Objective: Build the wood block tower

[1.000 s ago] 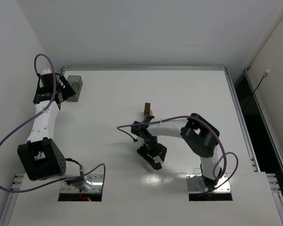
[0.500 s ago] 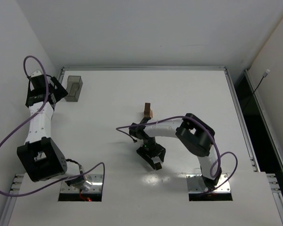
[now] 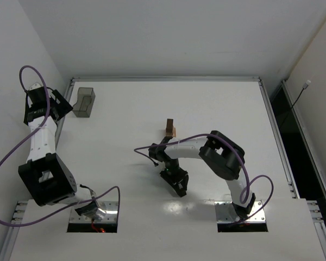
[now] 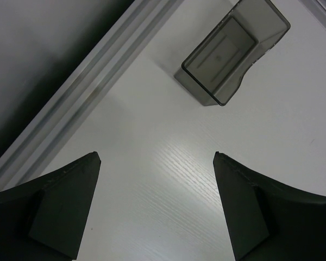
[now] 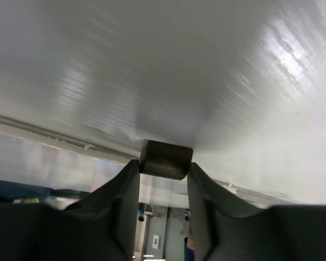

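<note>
Fingers (image 4: 65, 201) on our left gripper (image 4: 155, 157) are spread wide: matte black wedges with nothing between them, over the far-left corner of the table (image 4: 168, 185), which is white with a fine grain. Just ahead sits a translucent grey bin (image 4: 228, 54), rectangular, beside the metal edge rail (image 4: 87, 81). We see the wood block tower (image 3: 170, 128) mid-table: an upright brown piece with a tan one touching its right side. Right gripper (image 5: 163, 163) pinches a dark brown block (image 5: 165, 160) with rounded edges, well apart from the tower on its near side.

Translucent grey bin (image 3: 82, 111) — near the far-left corner of the white table (image 3: 217, 103), just beside its metal edge rail (image 4: 81, 92)
</note>
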Controlling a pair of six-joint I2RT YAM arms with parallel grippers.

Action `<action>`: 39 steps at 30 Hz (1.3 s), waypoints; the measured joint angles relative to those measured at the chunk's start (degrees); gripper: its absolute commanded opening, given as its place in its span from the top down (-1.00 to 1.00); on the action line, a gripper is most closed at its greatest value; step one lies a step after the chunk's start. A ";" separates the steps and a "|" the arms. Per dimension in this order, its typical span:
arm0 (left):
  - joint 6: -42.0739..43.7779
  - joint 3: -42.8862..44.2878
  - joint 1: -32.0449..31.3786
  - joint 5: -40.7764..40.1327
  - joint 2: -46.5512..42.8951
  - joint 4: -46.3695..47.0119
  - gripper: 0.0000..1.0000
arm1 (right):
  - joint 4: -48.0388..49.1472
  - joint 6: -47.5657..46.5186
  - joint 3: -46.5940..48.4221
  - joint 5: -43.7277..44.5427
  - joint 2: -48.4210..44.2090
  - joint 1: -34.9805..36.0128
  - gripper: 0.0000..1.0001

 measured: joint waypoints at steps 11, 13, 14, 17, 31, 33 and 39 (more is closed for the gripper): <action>-0.22 0.00 0.04 2.54 0.42 0.15 -0.65 | -0.90 -0.31 0.02 0.48 0.07 -0.02 1.00; -0.37 -0.07 -0.02 3.17 0.39 0.35 -0.63 | -0.70 -0.76 0.11 2.51 -1.68 -0.02 1.00; -0.63 -0.33 -0.24 3.37 0.26 0.76 -0.63 | -0.85 -1.05 0.52 3.69 -3.02 0.00 1.00; -1.09 -1.84 -1.66 3.58 -0.90 1.22 -0.63 | -1.11 -2.23 3.69 7.15 -7.69 0.00 1.00; -3.78 -3.56 -20.96 -1.57 -11.15 0.31 -0.63 | -4.11 -12.15 27.36 6.32 -15.04 -8.39 1.00; -4.07 -3.56 -22.88 -3.19 -12.37 -0.17 -0.63 | -5.33 -13.92 31.08 5.53 -14.95 -11.32 1.00; -4.63 -5.55 -25.22 -5.38 -15.58 -0.31 -0.63 | -8.59 -18.36 42.32 4.15 -12.68 -20.79 1.00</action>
